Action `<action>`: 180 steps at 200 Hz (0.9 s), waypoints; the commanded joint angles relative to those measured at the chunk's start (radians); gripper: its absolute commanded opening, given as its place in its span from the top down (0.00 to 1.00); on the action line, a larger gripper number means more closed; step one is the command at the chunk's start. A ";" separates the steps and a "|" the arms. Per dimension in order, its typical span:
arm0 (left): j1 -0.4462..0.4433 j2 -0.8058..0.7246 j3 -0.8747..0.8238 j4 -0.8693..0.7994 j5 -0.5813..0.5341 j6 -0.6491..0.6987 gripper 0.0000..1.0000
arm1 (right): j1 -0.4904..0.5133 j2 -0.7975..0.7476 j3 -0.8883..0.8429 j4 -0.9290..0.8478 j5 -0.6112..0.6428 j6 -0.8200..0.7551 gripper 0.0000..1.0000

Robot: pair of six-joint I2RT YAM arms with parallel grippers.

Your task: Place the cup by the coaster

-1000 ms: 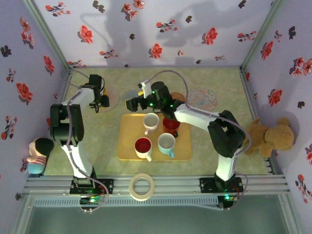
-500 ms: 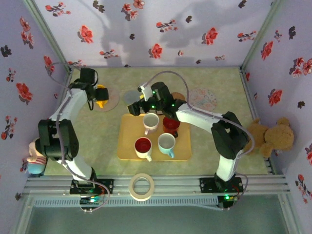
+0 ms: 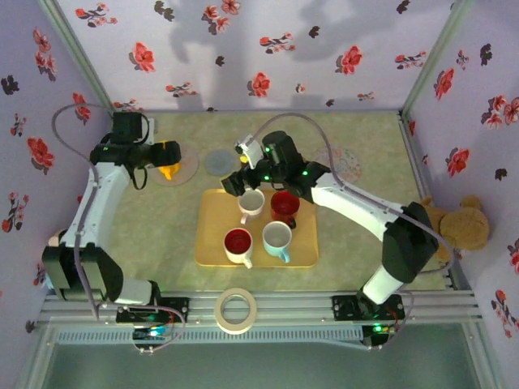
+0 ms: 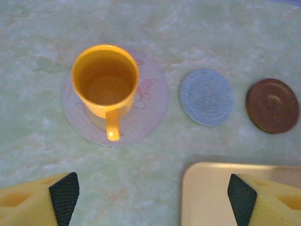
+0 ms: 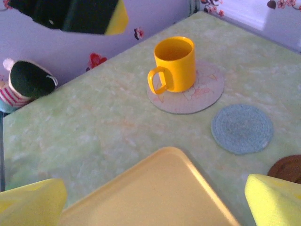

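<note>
Presently the yellow cup (image 4: 106,87) is being borne upright by the pale patterned coaster (image 4: 150,101) at the back left of the tabletop (image 4: 141,28). Its handle is turned toward the left gripper (image 4: 153,195), which is being held wide apart near it, clear of the cup. A blue coaster (image 4: 206,97) and a brown coaster (image 4: 272,105) are lying flat beside it, while the right gripper (image 5: 153,200) is being held spread and empty over the far corner of the yellow tray (image 3: 212,243).
</note>
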 commanded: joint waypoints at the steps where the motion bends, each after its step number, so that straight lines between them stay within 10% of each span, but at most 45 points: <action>1: 0.000 -0.069 -0.017 -0.088 0.107 0.003 0.15 | 0.012 -0.066 -0.005 -0.141 -0.002 -0.070 0.02; 180: -0.147 -0.383 -0.379 -0.192 0.465 -0.113 0.43 | 0.221 -0.247 -0.082 -0.576 0.206 -0.075 0.34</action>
